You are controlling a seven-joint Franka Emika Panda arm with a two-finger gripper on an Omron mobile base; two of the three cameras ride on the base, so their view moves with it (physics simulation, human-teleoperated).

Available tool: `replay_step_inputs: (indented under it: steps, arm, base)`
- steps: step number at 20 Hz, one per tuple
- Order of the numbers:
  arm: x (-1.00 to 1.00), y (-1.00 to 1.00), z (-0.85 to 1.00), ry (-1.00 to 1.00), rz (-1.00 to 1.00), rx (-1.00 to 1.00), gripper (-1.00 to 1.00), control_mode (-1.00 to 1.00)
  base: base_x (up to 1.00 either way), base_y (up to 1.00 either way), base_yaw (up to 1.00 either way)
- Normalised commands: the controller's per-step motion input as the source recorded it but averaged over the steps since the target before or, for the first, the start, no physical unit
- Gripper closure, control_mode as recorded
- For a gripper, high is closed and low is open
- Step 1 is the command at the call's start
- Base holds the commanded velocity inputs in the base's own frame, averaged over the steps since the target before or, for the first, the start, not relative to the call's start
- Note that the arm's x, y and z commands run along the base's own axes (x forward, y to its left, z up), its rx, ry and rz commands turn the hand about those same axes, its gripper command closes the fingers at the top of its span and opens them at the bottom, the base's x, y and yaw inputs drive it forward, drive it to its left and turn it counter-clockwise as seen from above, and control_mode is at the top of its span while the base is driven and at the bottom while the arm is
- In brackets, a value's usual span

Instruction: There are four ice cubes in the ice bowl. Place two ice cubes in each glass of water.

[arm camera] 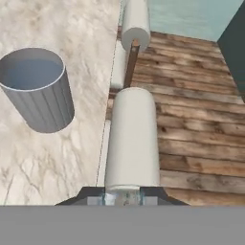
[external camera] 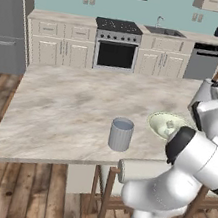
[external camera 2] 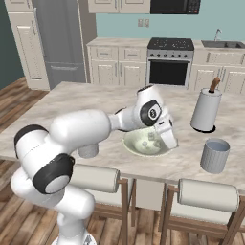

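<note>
The pale green-white ice bowl [external camera 2: 139, 146] [external camera: 158, 124] sits near the counter's front edge, with small pale ice cubes [external camera 2: 151, 137] [external camera: 170, 125] inside. One grey-blue glass of water [external camera 2: 215, 154] [arm camera: 36, 88] stands to its right. The other glass [external camera: 121, 133] [external camera 2: 88, 151] stands to its left, partly behind my arm in the right base view. My gripper [external camera 2: 169, 140] [arm camera: 122, 197] hovers over the bowl's right rim, tilted toward the right glass. In the hand view its dark fingertips [arm camera: 92, 195] are shut on a small pale ice cube [arm camera: 122, 194].
A tall white paper towel roll on a brown-topped holder stands behind the right glass. Stools with white padded backs [arm camera: 132, 139] [external camera 2: 206, 195] line the counter's front edge, over the wooden floor [arm camera: 201, 139]. A stove and cabinets are far behind.
</note>
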Motion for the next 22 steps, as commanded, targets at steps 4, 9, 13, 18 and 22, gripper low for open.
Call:
replay_step_inputs:
  steps: [4, 9, 13, 18, 22]
  arm:
    - [0.00, -0.61, 0.07, 0.18, 0.23, 0.04, 1.00, -1.00]
    - [0.00, -0.61, -0.02, -0.10, 0.17, 0.12, 1.00, -1.00]
    - [0.00, -0.50, -0.02, -0.26, 0.11, 0.17, 1.00, -1.00]
    - [0.06, -0.37, 0.00, -0.07, 0.08, 0.17, 1.00, -1.00]
    - [0.32, -0.17, 0.00, 0.05, 0.06, 0.09, 1.00, -1.00]
  base:
    - [0.00, 0.00, 0.00]
    - [0.00, 0.00, 0.00]
    - [0.00, 0.00, 0.00]
    - [0.00, 0.00, 0.00]
    - [0.00, 0.00, 0.00]
